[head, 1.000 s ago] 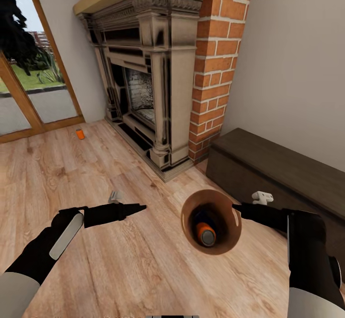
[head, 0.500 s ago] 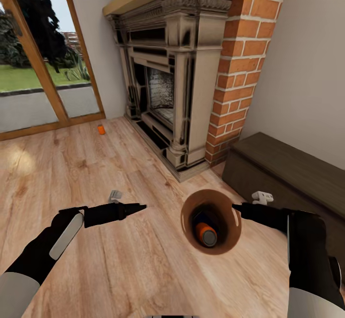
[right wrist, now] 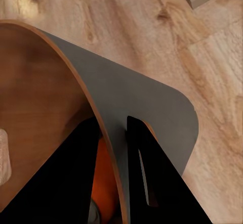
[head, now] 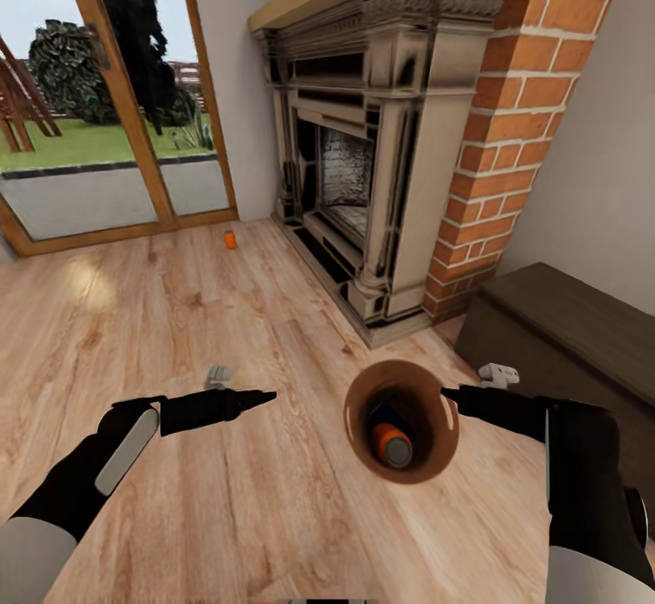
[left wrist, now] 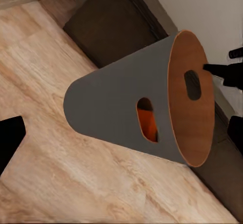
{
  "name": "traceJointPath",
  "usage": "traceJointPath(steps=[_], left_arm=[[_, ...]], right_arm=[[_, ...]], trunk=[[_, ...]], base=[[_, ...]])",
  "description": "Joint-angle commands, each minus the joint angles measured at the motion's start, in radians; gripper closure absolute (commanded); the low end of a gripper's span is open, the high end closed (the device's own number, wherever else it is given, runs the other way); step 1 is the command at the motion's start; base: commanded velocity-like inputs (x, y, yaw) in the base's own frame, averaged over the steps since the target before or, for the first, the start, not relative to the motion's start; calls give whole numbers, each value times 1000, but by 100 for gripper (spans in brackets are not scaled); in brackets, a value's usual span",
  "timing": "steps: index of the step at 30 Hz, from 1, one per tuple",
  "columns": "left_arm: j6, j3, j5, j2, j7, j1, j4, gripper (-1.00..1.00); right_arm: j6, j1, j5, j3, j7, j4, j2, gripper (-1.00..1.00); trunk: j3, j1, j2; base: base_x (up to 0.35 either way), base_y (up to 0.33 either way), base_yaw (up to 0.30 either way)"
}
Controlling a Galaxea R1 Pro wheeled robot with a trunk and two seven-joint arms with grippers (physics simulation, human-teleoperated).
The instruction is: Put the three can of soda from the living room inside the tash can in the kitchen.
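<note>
Meanwhile the tash can (head: pixel 401 420) hung off the floor at the robot's right, the right gripper (head: pixel 452 395) clamped on its rim, one finger inside the wall and one outside, as the right wrist view made plain. An orange can (head: pixel 392 443) lay in the bottom of it, and something dark sat behind that can, too shadowed to name. Through the slot handle (left wrist: pixel 147 119) in the left wrist view the same orange showed.

Against the frames of a second before, the whole head view had slid: the fireplace (head: pixel 382 149) and the glass doors (head: pixel 109 104) stood further right in the picture, while both arms and the bin kept their places. That read as the base or head turning left, not the things moving. The last orange can on the floor (head: pixel 229 239) had drifted with the scene toward the middle of the view. It stood upright close to the door frame, near the left foot of the fireplace and well apart from the robot.

Judged so, the robot was lining up on that third can; the kitchen leg had not begun.

The left gripper (head: pixel 259 397) pointed inward over bare boards, toward the bin, holding nothing; its fingers stood wide open in the left wrist view.

A dark low cabinet (head: pixel 564 331) ran along the right wall, just beside the bin. The fireplace hearth (head: pixel 364 313) jutted into the floor between; a straight run to the can seemed to pass left of it, unobstructed.
</note>
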Motion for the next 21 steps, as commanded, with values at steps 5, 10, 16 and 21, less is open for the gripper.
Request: traceJointPath(steps=[5,10,16,21], left_arm=[[-82,-1,2,-1,22,-1,73,-100],[-116,-3,-2,-1,24,0,104,-100],[-119,-19,-4,-2,26,-1,107,-100],[-119,-23,-3,-2,26,-1,107,-100]], right_arm=[[13,0,-26,4,0,-1,0,100],[13,0,-25,7,-3,-1,1,100],[13,0,-21,9,-4,0,2,100],[13,0,-20,10,-20,0,2,100]], trunk=[[0,0,0],[0,0,0],[0,0,0],[0,0,0]], base=[[0,0,258],[0,0,258],[0,0,260],[0,0,260]])
